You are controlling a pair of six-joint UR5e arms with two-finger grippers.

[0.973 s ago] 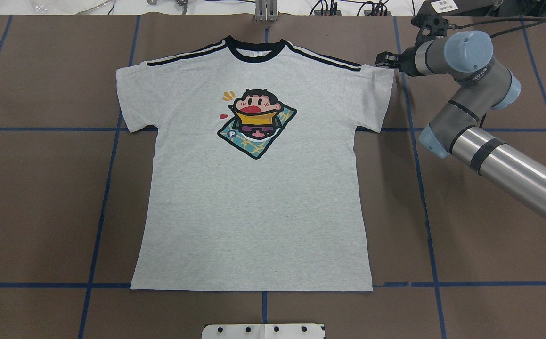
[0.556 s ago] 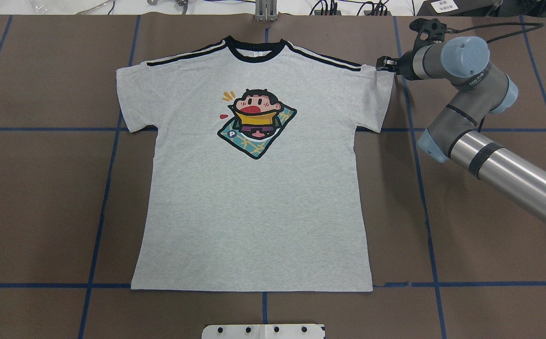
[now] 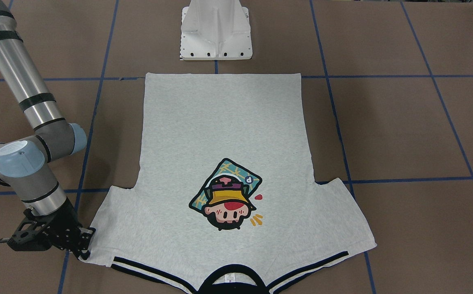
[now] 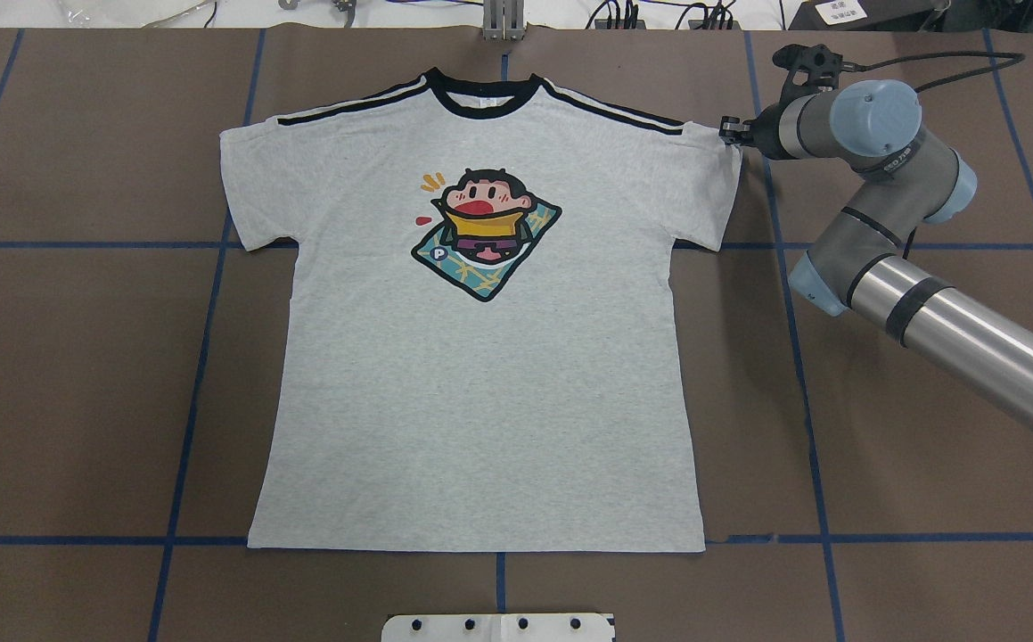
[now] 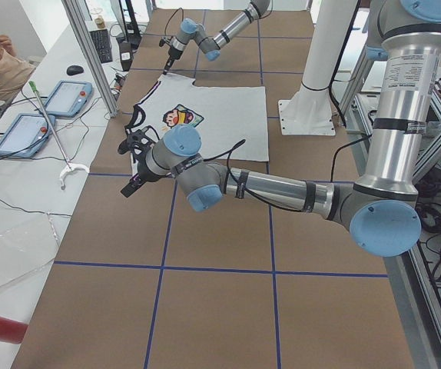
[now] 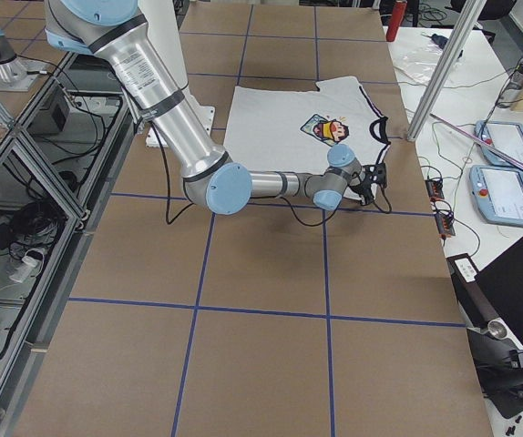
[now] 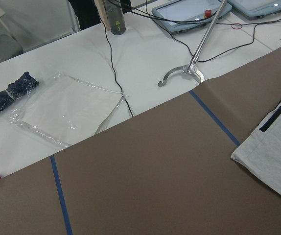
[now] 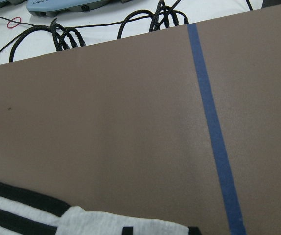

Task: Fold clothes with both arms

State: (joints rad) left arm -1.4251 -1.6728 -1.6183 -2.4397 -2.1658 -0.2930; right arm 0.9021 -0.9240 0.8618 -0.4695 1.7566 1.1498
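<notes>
Brown paper tabletop [image 4: 79,374], ruled into squares by blue tape lines [image 4: 186,392], carries one T-shirt [image 4: 480,428]. It lies flat and face up, its straight hem nearest the white pedestal [image 4: 498,627] and its black collar [image 4: 480,96] farthest. The cloth is soft heather-grey knit with one cartoon print [image 4: 485,234]. There are two claws. The left claw [image 5: 130,184] hovers beside the left sleeve, and its spread cannot be told. The right claw [image 4: 726,131] meets the far right sleeve corner [image 4: 719,144], and its grip is unclear. Paper stretches wide beyond both sleeves.
</notes>
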